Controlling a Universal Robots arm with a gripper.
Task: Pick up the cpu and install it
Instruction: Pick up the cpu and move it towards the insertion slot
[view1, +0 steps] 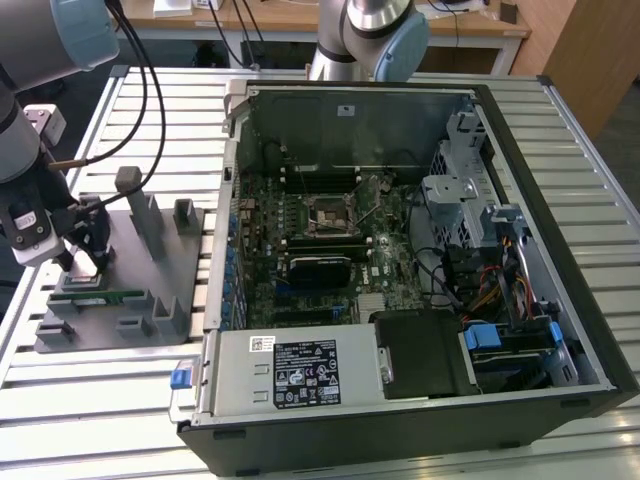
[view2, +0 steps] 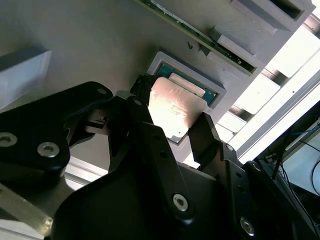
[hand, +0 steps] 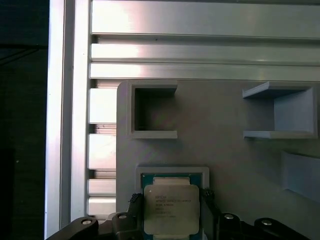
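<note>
The hand (hand: 171, 199) is down over the grey tray (hand: 225, 155) on the bench (view1: 160, 150), at the exterior view's left. In both wrist views its two black fingers (view2: 202, 132) lie against opposite edges of the cpu (hand: 170, 210), so it seems clenched on the chip, though contact is hard to judge. The cpu lies flat in its square pale-rimmed pocket (hand: 172, 171) of the tray. A green memory stick (view1: 97, 296) rests in another tray slot. The open computer case (view1: 565, 235) stands beside the tray, its motherboard socket (view1: 333, 212) bare.
</note>
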